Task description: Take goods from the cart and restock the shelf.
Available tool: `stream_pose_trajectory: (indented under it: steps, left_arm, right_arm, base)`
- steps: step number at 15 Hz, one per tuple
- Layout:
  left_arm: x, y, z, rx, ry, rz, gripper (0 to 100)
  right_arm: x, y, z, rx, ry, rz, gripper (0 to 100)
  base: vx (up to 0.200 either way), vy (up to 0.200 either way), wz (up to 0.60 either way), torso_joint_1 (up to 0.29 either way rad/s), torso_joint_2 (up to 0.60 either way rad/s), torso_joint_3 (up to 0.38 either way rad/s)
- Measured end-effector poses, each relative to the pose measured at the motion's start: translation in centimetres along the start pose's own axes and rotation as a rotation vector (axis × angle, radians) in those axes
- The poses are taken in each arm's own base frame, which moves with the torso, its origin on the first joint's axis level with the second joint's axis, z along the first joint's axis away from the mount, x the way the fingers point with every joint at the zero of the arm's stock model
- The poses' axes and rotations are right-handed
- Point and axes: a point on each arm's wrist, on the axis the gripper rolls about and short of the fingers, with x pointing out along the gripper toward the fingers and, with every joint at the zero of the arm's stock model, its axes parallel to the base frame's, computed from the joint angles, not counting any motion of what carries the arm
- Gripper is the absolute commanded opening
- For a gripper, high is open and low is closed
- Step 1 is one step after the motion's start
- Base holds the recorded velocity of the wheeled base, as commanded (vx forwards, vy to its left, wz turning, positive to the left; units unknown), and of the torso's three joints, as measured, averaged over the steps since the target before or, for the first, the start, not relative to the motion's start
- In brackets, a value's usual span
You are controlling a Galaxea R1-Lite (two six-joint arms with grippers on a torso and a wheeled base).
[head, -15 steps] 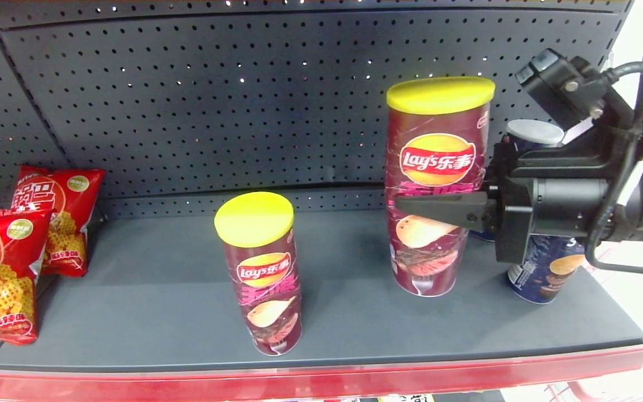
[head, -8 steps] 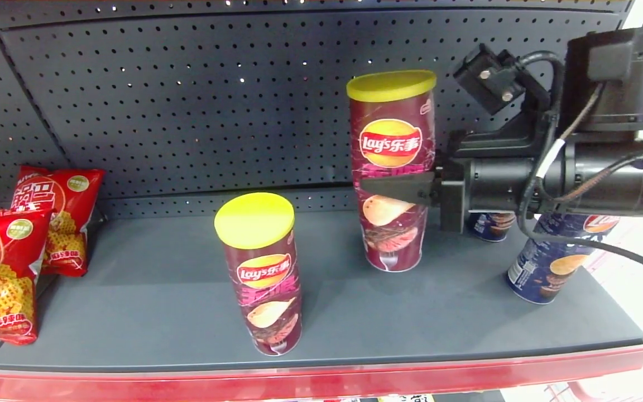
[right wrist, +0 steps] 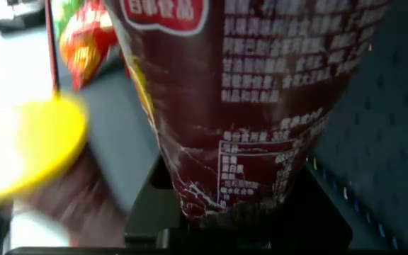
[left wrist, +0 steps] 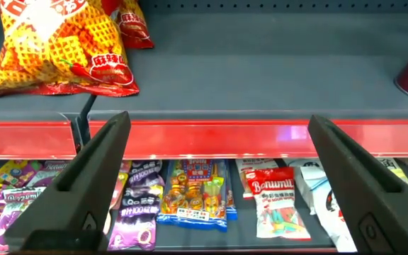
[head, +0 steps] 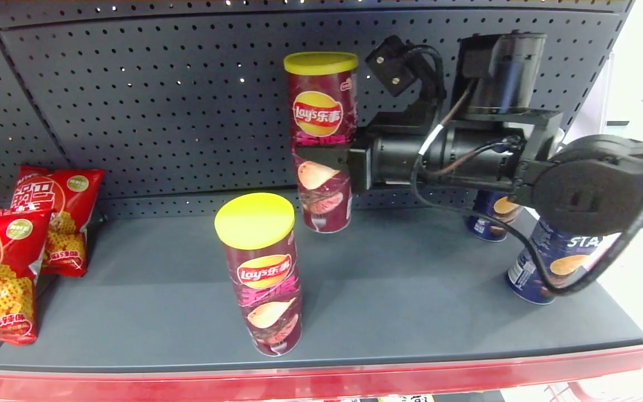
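My right gripper (head: 327, 159) is shut on a maroon chip can with a yellow lid (head: 321, 139), held upright well above the grey shelf (head: 411, 290), some way in front of the pegboard back. The same can (right wrist: 246, 106) is close up in the right wrist view. A second maroon can with a yellow lid (head: 263, 271) stands on the shelf near the front, ahead and to the left of the held one; its lid (right wrist: 27, 145) is seen blurred. My left gripper (left wrist: 218, 184) is open, low before the shelf's red front edge (left wrist: 211, 136).
Red snack bags (head: 3, 251) lie at the shelf's left end. Two blue chip cans (head: 556, 262) stand at the right, partly behind my right arm. A lower shelf holds several small candy packets (left wrist: 197, 195). Free room lies between the front can and the blue cans.
My right gripper has carried the maroon can leftward and deeper toward the pegboard back. The front can and bags have not moved.
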Motion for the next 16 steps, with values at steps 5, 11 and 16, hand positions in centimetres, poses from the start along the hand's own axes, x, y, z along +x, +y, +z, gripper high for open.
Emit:
stream_pose_trajectory:
  steps: [5,11,16]
  left_arm:
    - [0.0,0.0,0.0,0.0,0.0,0.0,100]
    - [0.0,0.0,0.0,0.0,0.0,0.0,100]
    - [0.0,0.0,0.0,0.0,0.0,0.0,100]
  right_arm:
    - [4.0,-1.1,-3.0,0.027,-0.019,0.074,0]
    - [6.3,-4.1,-6.5,-0.015,0.018,0.181,0]
    - [6.8,-6.2,-8.3,-0.016,0.11,0.214,0]
  base:
    - [0.0,0.0,0.0,0.0,0.0,0.0]
    - [0.0,0.0,0.0,0.0,0.0,0.0]
    - [0.0,0.0,0.0,0.0,0.0,0.0]
